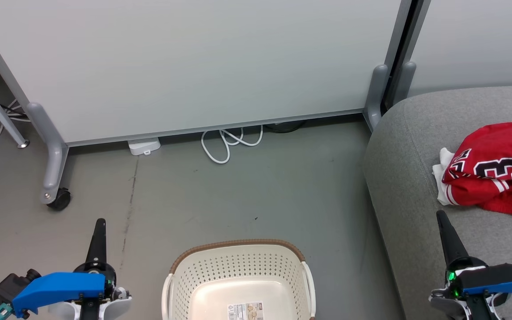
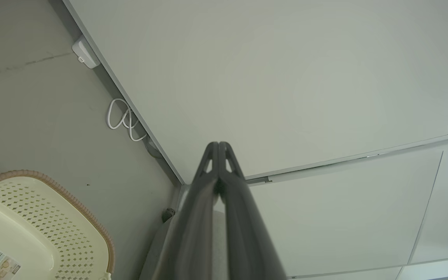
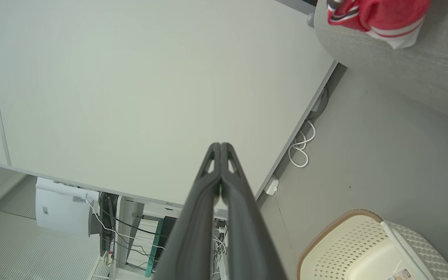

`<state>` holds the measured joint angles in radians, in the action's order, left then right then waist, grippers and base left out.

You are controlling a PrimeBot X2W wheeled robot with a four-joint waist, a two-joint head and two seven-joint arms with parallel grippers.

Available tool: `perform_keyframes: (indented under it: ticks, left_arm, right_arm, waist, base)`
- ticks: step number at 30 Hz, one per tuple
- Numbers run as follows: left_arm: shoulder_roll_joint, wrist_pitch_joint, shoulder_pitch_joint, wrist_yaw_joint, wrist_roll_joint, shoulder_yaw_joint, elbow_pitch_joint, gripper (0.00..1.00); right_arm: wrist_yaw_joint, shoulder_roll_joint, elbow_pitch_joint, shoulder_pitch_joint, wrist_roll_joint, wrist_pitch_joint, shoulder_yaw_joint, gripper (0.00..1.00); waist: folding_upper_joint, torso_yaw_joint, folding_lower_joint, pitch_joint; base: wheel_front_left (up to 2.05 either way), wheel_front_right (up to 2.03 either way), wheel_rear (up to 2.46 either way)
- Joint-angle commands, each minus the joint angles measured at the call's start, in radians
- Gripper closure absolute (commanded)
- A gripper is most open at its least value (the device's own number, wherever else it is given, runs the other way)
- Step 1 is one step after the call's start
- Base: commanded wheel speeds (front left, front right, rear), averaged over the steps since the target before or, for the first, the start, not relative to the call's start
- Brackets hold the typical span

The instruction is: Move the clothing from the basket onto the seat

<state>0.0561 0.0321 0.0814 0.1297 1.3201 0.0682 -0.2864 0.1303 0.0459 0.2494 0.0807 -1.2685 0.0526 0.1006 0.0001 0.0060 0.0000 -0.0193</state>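
A coiled white cable (image 1: 229,144) lies near a small white box (image 1: 144,146) at the partition (image 1: 185,66) foot.

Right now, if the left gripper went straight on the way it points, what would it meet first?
The left gripper would probably meet the white partition panel ahead of it; depth is unclear.

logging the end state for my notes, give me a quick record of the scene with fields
basket: on the floor, no clothing in the part that shows, label on its bottom
clothing: red jersey with a 3, bunched on the couch
couch: grey, right of the basket
left gripper: shut, holding nothing
right gripper: shut, holding nothing
task status: looks done
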Motion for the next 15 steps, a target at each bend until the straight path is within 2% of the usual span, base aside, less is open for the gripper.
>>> perform_keyframes:
  ticks: [1,15]
  left_arm:
    - [0.001,0.008,0.018,0.001,0.023,0.008,0.013,1.0]
    - [-0.002,0.038,0.025,0.001,0.127,0.025,0.025,1.0]
  right_arm:
    - [0.001,0.006,-0.009,0.024,-0.029,0.007,0.003,1.0]
    - [0.001,0.006,-0.008,0.028,-0.152,0.029,0.008,1.0]
  waist:
    - [-0.0001,0.0,0.0,0.001]
    - [-0.0001,-0.002,0.0,0.006]
  base:
    - [0.0,0.0,0.0]
    - [0.0,0.0,0.0]
